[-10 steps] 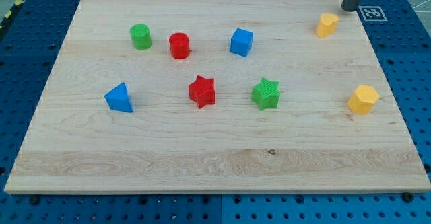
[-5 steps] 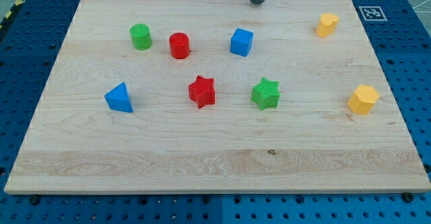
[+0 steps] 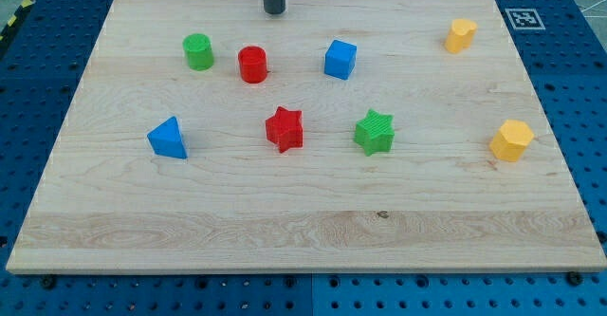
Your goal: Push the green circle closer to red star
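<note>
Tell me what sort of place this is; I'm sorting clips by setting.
Probably a robotics lab bench: a wooden board of small coloured blocks sits on a blue perforated table, with a printed marker tag and my tip near the board's top edge.

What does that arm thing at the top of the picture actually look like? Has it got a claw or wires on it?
No claw: all that shows is a plain, straight, dark grey rod, round like a dowel, entering from the view's top. My tip is its blunt lower end. No cables, markings or sleeve can be seen on it. The rest of the arm is out of frame.
</note>
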Tool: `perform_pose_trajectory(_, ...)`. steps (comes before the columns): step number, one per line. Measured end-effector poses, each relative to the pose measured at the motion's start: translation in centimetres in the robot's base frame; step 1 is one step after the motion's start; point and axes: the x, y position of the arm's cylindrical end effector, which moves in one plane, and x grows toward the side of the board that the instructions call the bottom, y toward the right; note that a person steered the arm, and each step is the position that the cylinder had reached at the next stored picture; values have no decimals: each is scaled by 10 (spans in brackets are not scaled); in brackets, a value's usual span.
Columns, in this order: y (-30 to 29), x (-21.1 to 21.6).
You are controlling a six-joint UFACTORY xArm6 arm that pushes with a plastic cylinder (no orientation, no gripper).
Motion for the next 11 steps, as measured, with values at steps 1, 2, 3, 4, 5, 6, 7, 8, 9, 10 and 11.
perform_pose_trajectory(1,-40,42)
perform_pose_trajectory(2,-66,51)
perform_pose_trajectory(3,-134,104)
perform_pose_trajectory(4,-162,106)
perform_pose_trajectory(5,-166,106)
perform_pose_trajectory(6,-166,106)
perform_pose_trajectory(7,-149,155)
perform_pose_trajectory(8,-148,160)
perform_pose_trajectory(9,-136,168)
perform_pose_trajectory(10,-117,189)
perform_pose_trajectory(11,-117,159)
